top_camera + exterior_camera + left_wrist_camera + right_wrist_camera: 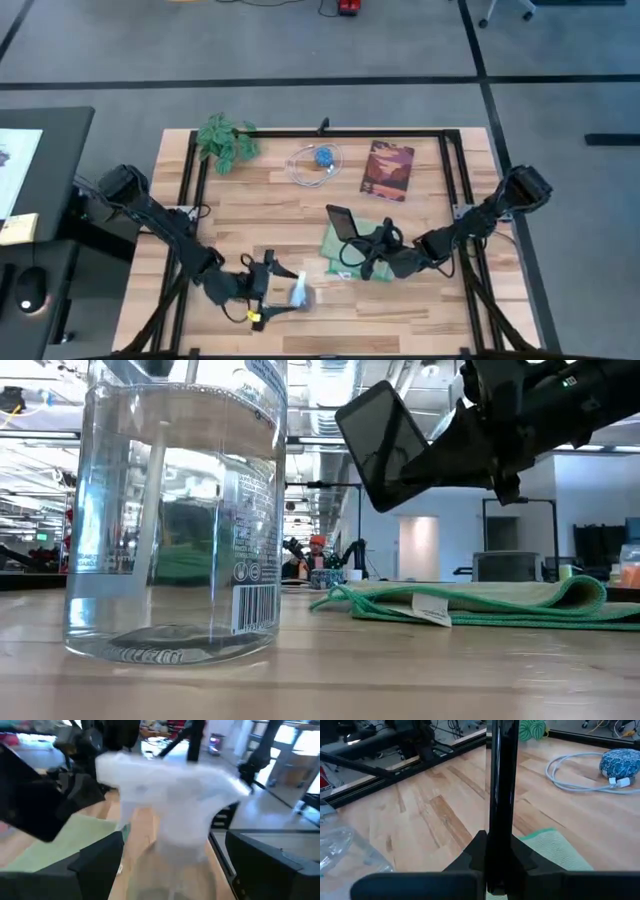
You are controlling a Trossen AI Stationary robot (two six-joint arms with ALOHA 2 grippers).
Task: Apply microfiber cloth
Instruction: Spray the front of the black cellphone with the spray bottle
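High view: the microfiber cloth [352, 243] lies bunched on the worktop [250, 210] just right of centre, lower half of the frame. The right tool [372, 250] hangs over it, clenched on a black phone [343, 221] that stands tilted above the cloth's upper left edge. Judging by this, the wiping has not clearly begun: the phone is lifted and the cloth lies bunched on the wood, so bringing the two together is what is left. The right arm reaches in from the right edge, bent low toward centre. The left arm comes from the left edge down to the lower middle, where the left tool [283, 292] is open at a clear spray bottle [299, 293]. A plant [226, 141], a white cable [315, 165] and a reddish book [387, 169] sit along the upper part.

Low view: the bottle [175, 510] fills the left; the cloth [480, 603] lies folded at right centre with a white tag showing. The phone [385, 445] hangs in the air at upper right, apart from the cloth.

Left wrist view: the bottle's white sprayer head [170, 800] sits between the dark fingers [100, 865]; the cloth [60, 845] shows at lower left.

Right wrist view: the phone [501, 795] is seen edge-on, upright, pinched at the frame's bottom centre, with the cloth [552, 852] below it at lower right.
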